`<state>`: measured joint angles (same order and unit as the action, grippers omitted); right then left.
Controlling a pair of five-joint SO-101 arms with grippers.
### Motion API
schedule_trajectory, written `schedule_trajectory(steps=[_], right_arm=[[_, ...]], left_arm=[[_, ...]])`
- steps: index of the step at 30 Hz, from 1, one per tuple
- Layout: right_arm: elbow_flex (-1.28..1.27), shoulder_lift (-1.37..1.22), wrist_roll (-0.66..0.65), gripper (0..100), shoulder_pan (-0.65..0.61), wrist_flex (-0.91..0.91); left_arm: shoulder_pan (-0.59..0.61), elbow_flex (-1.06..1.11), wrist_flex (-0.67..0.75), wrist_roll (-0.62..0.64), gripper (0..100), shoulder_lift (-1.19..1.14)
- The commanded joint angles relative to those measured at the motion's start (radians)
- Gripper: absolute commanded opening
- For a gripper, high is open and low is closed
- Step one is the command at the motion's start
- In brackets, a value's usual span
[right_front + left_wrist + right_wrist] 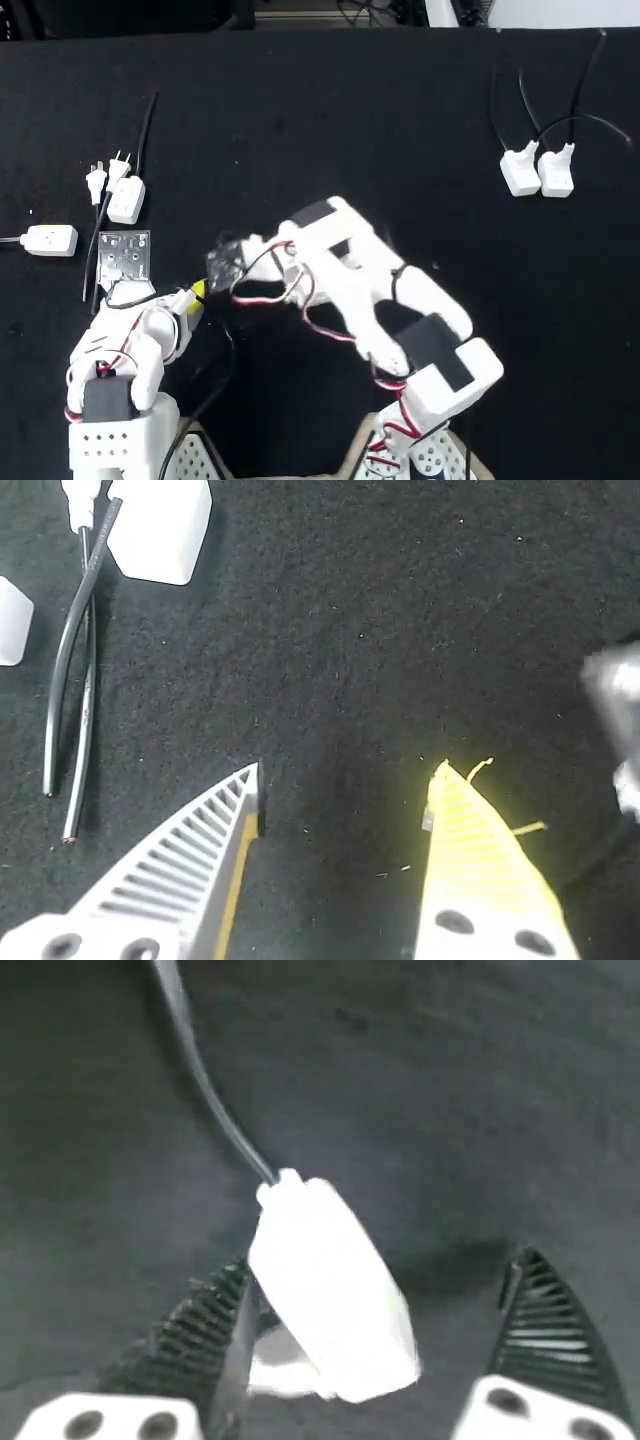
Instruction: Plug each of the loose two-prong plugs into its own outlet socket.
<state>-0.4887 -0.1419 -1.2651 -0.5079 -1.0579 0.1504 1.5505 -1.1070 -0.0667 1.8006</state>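
At the far left lay a white outlet socket (48, 240), with two loose plugs (120, 166) touching a second socket (125, 199) just beyond. The left gripper (345, 780) hung over the black table (400, 600), fingers spread and holding nothing. Mid-table, the right gripper (380, 1260) gaped around a white outlet socket that leaned on one finger. Two corded white blocks (520, 172) sat far right.

No readable text, number, label or sign noted. The white outlet socket (50, 240), the loose two-prong plugs (97, 181) and the seated pair of plugs (538, 170) show plain white faces; any moulded marking is too small to tell.
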Motion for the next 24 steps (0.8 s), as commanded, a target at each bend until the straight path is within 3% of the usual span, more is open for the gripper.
schedule_trajectory(steps=[1, 4, 9, 13, 17, 24], right_arm=[[0.007, 0.054, 0.009, 34.6, 0.072, 0.081], [0.007, 0.056, 0.069, 30.4, 0.104, 0.104], [0.007, 0.062, 0.178, 0.8, 0.155, 0.199], [0.03, 0.064, 0.278, 0.7, 0.216, 0.252], [0.114, 0.064, 0.371, 1.0, 0.311, 0.184], [0.371, 0.053, 0.724, 1.0, 0.539, -0.015]], left_arm=[[-0.002, -0.01, -0.005, -0.009, 27, 0.009], [-0.005, -0.01, -0.005, -0.009, 27, 0.009], [-0.007, -0.01, -0.005, -0.009, 27, 0.009], [-0.007, -0.01, -0.005, -0.009, 27, 0.009], [-0.005, -0.01, -0.005, -0.009, 27, 0.009], [-0.007, -0.01, -0.005, -0.009, 27, 0.009]])
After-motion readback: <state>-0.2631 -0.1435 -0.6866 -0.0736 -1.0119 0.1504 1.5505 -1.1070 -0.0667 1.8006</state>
